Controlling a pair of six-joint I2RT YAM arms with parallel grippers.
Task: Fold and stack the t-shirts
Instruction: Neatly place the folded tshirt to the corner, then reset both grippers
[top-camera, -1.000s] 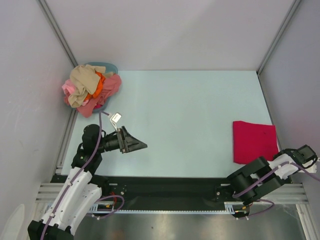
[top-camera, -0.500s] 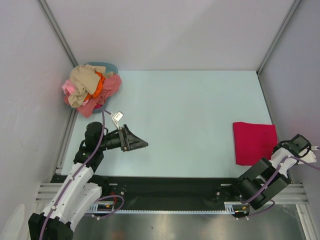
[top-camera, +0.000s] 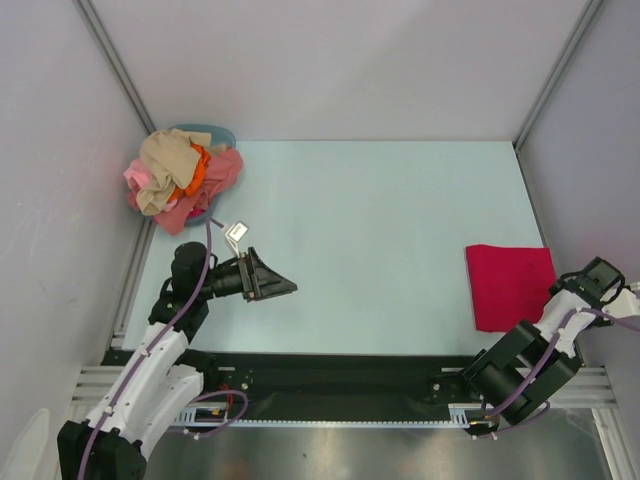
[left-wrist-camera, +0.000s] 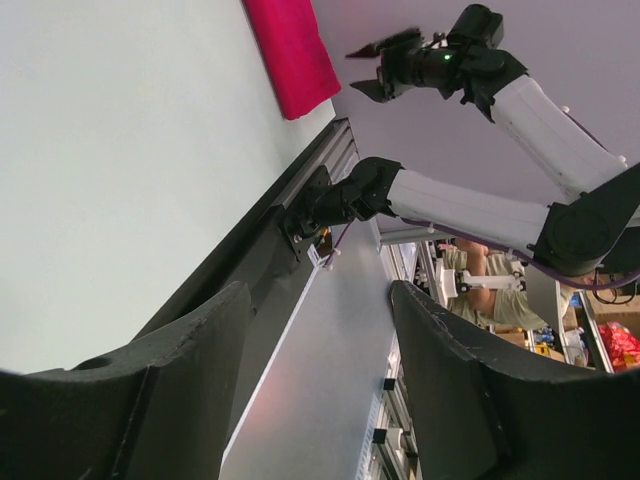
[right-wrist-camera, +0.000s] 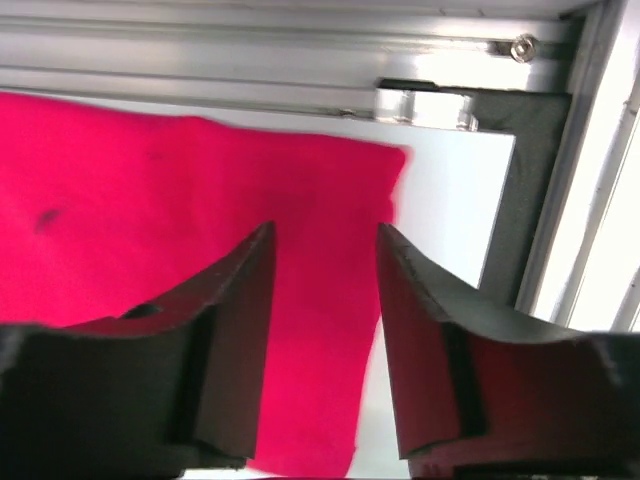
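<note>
A crimson-red t-shirt (top-camera: 508, 285) lies folded flat at the table's right side. The other t-shirts (top-camera: 180, 178), beige, pink and orange, are heaped at the far left corner. My right gripper (top-camera: 592, 275) hangs by the red shirt's right edge. In the right wrist view it (right-wrist-camera: 325, 235) stands open over the red t-shirt (right-wrist-camera: 150, 200), holding nothing. My left gripper (top-camera: 285, 288) hovers near the left front, pointing right. The left wrist view shows it (left-wrist-camera: 320, 295) open and empty, with the red t-shirt (left-wrist-camera: 292, 55) far off.
A light-blue tub (top-camera: 215, 131) sits under the heap of shirts. Grey walls and aluminium posts (top-camera: 548, 85) close in the table on three sides. A black rail (top-camera: 330, 365) runs along the near edge between the arm bases.
My right gripper has gone from shut to open and its arm has swung outward to the right of the red t-shirt. The left arm has crept slightly forward.
</note>
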